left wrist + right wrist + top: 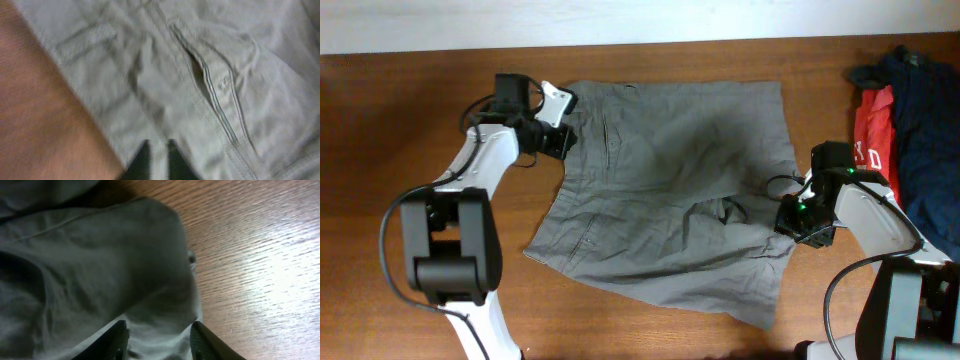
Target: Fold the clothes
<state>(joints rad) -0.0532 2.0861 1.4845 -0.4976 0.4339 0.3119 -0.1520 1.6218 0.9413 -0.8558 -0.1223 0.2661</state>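
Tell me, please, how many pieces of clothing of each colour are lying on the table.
Grey-olive shorts: 1
Red garment: 1
Navy-blue heap: 1, though it may hold more than one bunched piece
Total: 3, at least

This looks like a robotics lab bench. A left arm [485, 160] and a right arm [870, 215] flank the shorts [670, 190] on a wood-grain surface [380, 110]. A plain pale wall [620, 20] lies beyond the shorts, and a red garment [870, 125] and navy garments [930, 130] are heaped to their right.
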